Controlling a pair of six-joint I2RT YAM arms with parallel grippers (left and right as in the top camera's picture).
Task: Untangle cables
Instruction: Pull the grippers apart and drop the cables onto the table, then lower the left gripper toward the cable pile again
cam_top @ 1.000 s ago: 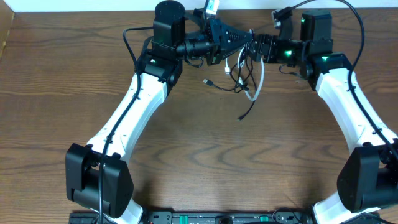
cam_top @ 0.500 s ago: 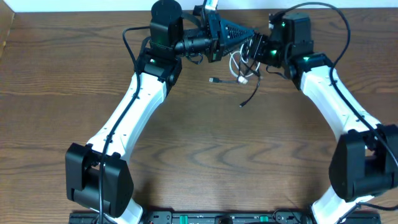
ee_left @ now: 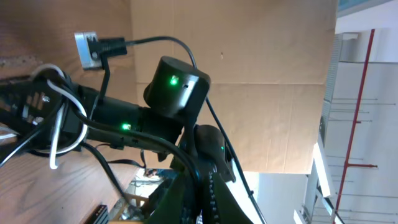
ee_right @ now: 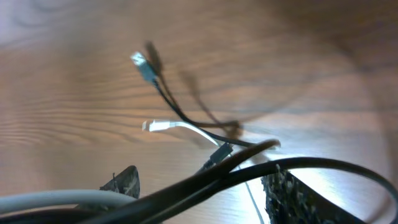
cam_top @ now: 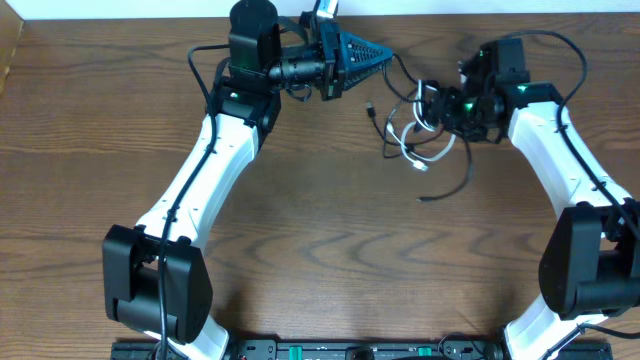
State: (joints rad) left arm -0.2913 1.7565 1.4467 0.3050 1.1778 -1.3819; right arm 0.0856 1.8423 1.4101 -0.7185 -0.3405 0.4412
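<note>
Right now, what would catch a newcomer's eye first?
The tangle of black and white cable draped over the right hand, just right of centre near the back of the table. Next comes the left hand, higher up and to the left, shut and seemingly pinching a black strand that runs into that tangle.

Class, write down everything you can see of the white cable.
The white cable is thin, smooth and flexible, and looks plastic-coated. It sits in loose loops snarled with the black cable, draped around and across the right gripper, whose fingers stand apart. One small white plug end sticks out free over the wooden table. Its other end is hidden.
</note>
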